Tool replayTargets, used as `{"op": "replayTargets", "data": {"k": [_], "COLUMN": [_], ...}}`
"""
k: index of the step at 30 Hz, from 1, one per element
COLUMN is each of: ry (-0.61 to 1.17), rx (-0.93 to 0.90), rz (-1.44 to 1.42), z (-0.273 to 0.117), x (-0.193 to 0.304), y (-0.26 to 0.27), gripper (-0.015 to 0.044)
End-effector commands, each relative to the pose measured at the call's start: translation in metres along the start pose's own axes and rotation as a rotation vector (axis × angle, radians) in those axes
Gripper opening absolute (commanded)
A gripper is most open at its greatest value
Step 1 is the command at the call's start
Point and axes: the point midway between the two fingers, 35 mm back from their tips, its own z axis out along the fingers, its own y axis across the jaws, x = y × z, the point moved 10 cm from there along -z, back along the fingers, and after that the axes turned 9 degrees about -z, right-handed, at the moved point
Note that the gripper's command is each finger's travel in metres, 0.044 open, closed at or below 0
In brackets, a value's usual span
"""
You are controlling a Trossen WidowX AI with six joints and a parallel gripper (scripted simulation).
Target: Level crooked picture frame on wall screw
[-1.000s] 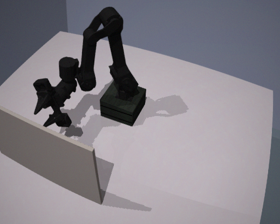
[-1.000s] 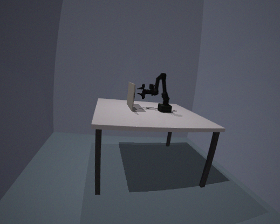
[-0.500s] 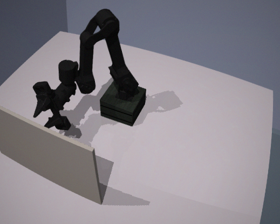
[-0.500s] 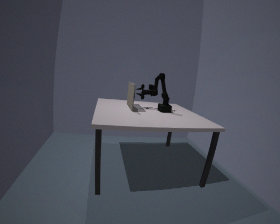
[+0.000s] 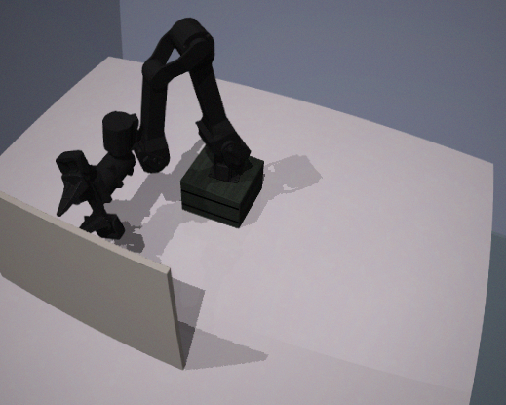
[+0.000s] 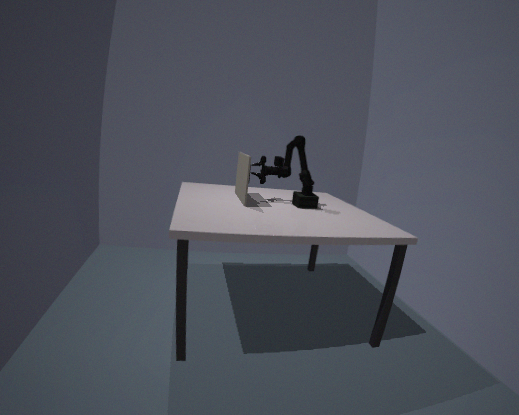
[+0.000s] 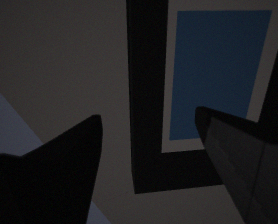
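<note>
The picture frame has a black border, a pale mat and a blue picture. In the wrist view its edges are not parallel to the edge of the pale panel it hangs on, so it looks crooked. My gripper is open, rolled and close to the panel's near face. In the wrist view one finger appears over bare panel beside the frame, the other over the picture. Nothing is seen gripped. The screw and strip are hidden, as is part of the frame.
The panel stands upright on the white table and hides the frame from the top view. The arm's dark base stands on the table facing it. A strip of room wall shows past the panel's edge in the wrist view.
</note>
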Motion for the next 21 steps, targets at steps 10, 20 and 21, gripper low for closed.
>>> {"op": "replayTargets", "data": {"k": [10,20,21], "ry": [-0.007,-0.007,-0.007], "rx": [-0.001,-0.004,-0.004], "rz": [0.038,0.047,0.047], "z": [0.022,0.029,0.029], "x": [-0.001,-0.001,-0.001], "y": [-0.002,-0.002,-0.002], "gripper": [0.0260,0.0260,0.0260]}}
